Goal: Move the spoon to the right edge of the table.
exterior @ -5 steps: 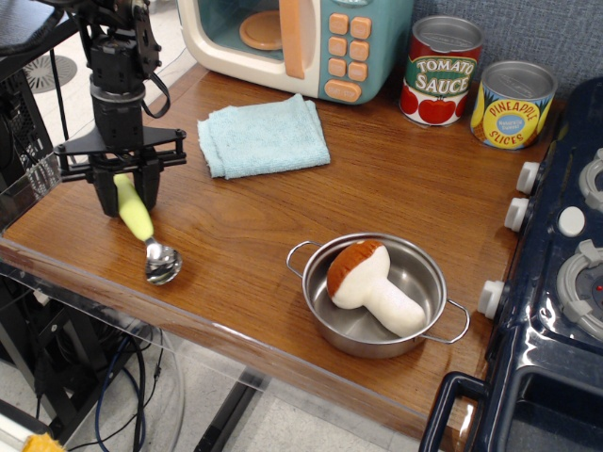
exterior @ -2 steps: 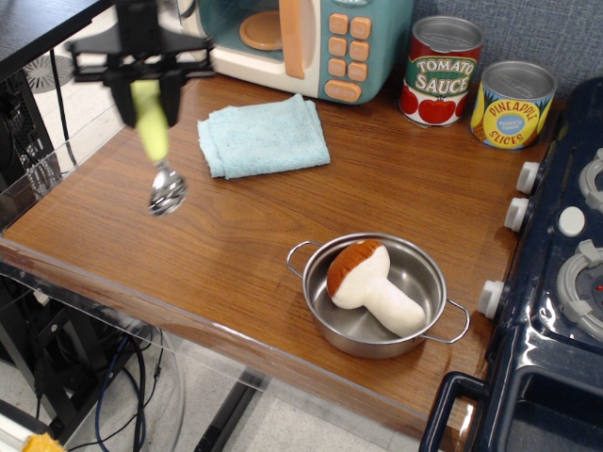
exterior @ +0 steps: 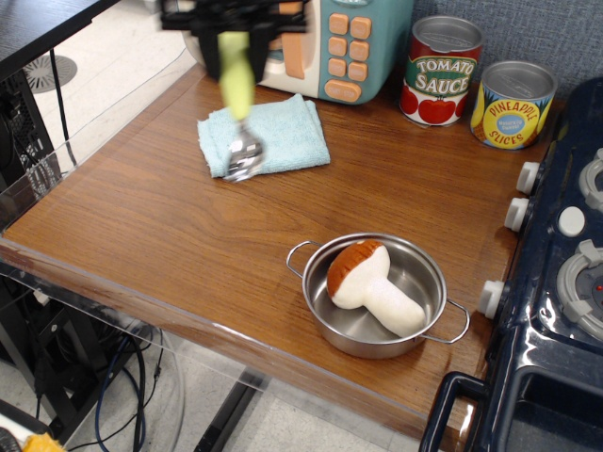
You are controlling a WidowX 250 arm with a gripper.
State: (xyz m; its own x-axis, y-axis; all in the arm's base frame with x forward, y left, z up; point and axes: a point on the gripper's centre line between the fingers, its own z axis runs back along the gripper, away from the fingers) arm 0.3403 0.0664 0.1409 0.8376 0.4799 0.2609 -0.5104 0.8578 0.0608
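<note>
My gripper [exterior: 234, 47] is at the top of the view, blurred by motion, and shut on the spoon's pale yellow-green handle. The spoon [exterior: 238, 104] hangs down from it in the air, its shiny metal bowl [exterior: 243, 156] in front of the light blue cloth [exterior: 273, 132]. The brown wood-grain table [exterior: 170, 235] lies below, with its clear acrylic rim along the front and left.
A steel pot [exterior: 429, 282] holding a toy mushroom [exterior: 369, 282] sits front centre-right. A toy microwave [exterior: 330, 38] and two cans, tomato sauce [exterior: 441, 71] and pineapple slices [exterior: 512, 104], stand at the back. A dark blue toy stove [exterior: 556, 282] fills the right side.
My gripper has lifted the spoon off the table's left front and carried it up and to the right, from over the left edge to over the blue cloth.
</note>
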